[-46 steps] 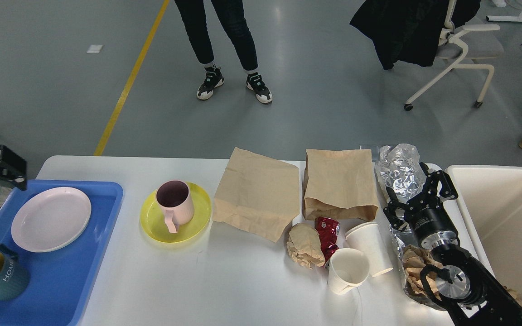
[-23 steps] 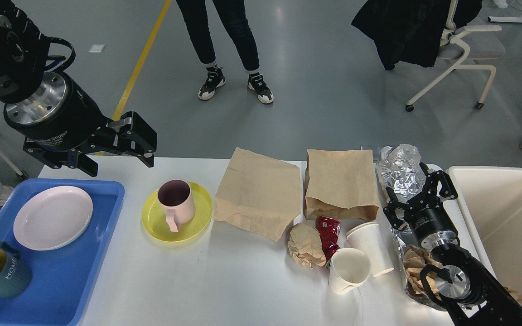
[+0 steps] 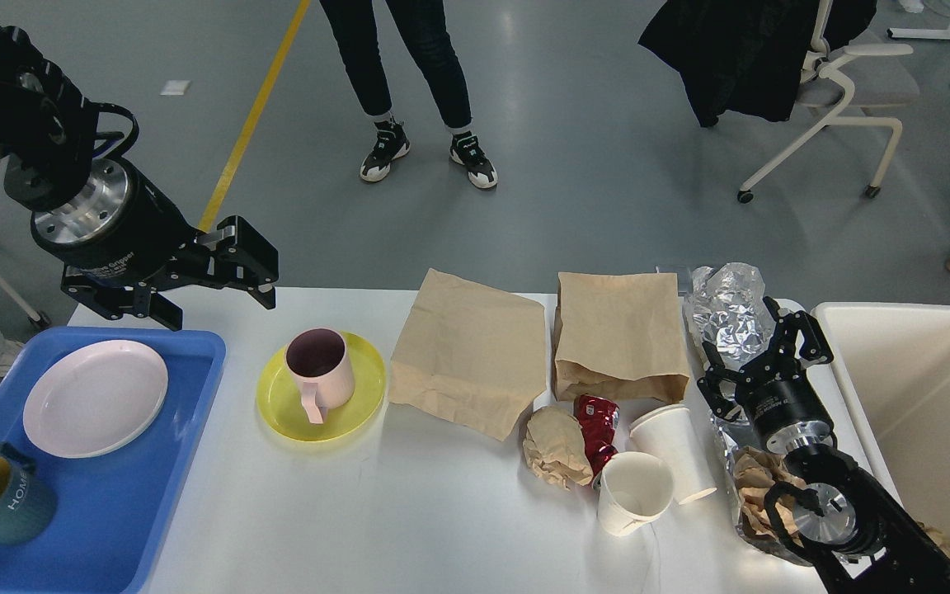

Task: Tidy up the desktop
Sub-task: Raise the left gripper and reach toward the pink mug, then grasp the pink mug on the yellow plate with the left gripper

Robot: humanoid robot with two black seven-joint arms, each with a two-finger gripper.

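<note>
1. Since a second ago the left hand (image 3: 204, 285) has swung in from the left edge to hang above the far-left corner of the worktop (image 3: 409, 503); it is still moving. The right hand (image 3: 759, 351) has not moved.
2. The left hand is released, its fingers spread and empty. The right hand's fingers are spread in the air above the crumpled foil (image 3: 726, 309).
3. The pink mug (image 3: 320, 369) stands on the yellow plate (image 3: 359, 408), just below and right of the left hand, which is the nearer one; its handle points toward the robot. The blue tray (image 3: 170, 462) lies to the left.
4. The white worktop spans the view between tray and cream bin (image 3: 920, 388).
5. Count: two brown paper bags, two paper cups, one crushed red can (image 3: 597, 425), two paper wads (image 3: 556, 450), two mugs, two plates.
</note>
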